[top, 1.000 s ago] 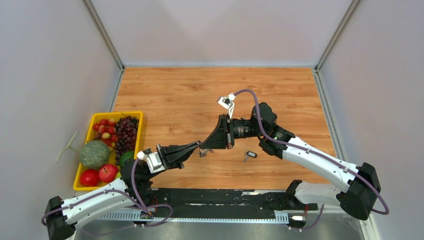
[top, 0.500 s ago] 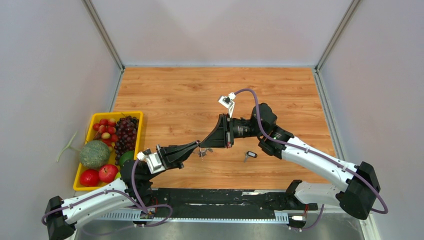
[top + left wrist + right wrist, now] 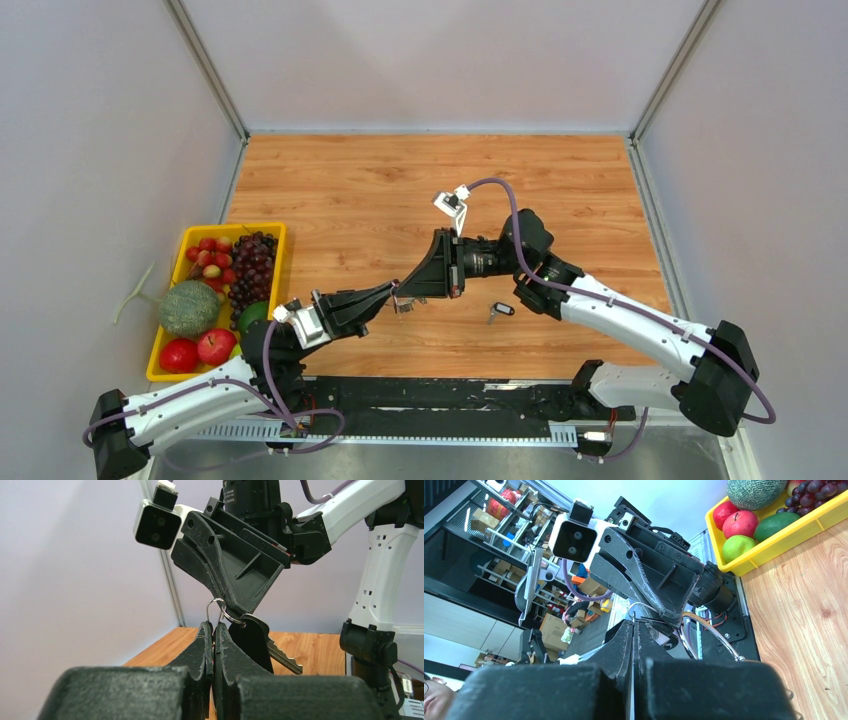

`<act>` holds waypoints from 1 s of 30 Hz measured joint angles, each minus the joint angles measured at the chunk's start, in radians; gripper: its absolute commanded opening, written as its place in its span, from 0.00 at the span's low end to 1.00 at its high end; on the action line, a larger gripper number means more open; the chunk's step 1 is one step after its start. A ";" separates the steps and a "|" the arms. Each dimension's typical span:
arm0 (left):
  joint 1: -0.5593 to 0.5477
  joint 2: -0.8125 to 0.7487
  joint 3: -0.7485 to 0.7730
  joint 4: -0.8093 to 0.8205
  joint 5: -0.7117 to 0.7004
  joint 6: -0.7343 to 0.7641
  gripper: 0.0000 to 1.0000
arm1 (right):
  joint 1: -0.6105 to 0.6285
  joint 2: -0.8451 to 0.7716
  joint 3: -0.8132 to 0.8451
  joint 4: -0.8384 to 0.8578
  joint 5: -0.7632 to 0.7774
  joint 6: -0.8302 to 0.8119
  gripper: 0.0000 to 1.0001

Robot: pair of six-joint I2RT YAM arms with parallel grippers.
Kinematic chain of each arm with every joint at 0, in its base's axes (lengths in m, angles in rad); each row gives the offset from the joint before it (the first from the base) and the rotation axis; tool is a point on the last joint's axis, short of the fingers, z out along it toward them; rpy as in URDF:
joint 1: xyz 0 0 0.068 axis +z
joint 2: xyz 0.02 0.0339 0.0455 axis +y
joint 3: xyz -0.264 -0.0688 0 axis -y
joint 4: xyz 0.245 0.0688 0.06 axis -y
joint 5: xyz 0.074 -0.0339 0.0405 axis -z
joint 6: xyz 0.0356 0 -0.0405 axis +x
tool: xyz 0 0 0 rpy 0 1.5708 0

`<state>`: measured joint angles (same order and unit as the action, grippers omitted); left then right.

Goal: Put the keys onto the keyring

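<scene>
Above the table's middle my two grippers meet tip to tip. My left gripper [image 3: 396, 292] [image 3: 213, 625] is shut on the thin silver wire of the keyring [image 3: 215, 611] [image 3: 408, 303], a loop of which rises from its fingertips. My right gripper [image 3: 404, 294] [image 3: 633, 622] is shut, and a thin silver edge shows between its pads. In the left wrist view a small ring at its tip [image 3: 239, 611] carries a black-headed key [image 3: 255, 640], which hangs with its silver blade pointing right. The keyring's wire [image 3: 711, 637] curves behind the right fingers. A second black-headed key [image 3: 501, 310] lies on the table.
A yellow tray [image 3: 235, 227] of grapes, apples and a melon stands at the left edge, also in the right wrist view [image 3: 774, 535]. Grey walls enclose the wooden table [image 3: 400, 190]. A black rail [image 3: 440, 395] runs along the near edge between the arm bases.
The right arm has barely moved, and the meeting point of the fingertips has stayed in place. Both grips are unchanged.
</scene>
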<state>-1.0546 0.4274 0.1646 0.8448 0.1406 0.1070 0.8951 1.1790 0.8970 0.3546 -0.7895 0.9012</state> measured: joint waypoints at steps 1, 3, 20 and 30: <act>-0.001 0.000 0.000 0.002 -0.002 0.001 0.00 | 0.000 0.000 0.000 0.002 0.003 0.000 0.00; -0.001 0.000 0.000 0.003 -0.005 0.003 0.00 | 0.000 -0.001 0.001 0.000 0.009 -0.002 0.00; -0.011 -0.020 0.000 -0.011 0.023 0.001 0.00 | 0.008 -0.043 0.013 -0.078 0.074 -0.023 0.01; -0.013 -0.027 0.000 -0.017 0.030 -0.001 0.00 | 0.008 -0.033 0.013 -0.078 0.067 -0.013 0.11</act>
<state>-1.0676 0.4000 0.1650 0.8276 0.1703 0.1062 0.9028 1.1458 0.9100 0.2768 -0.7227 0.8883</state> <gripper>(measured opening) 0.019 0.053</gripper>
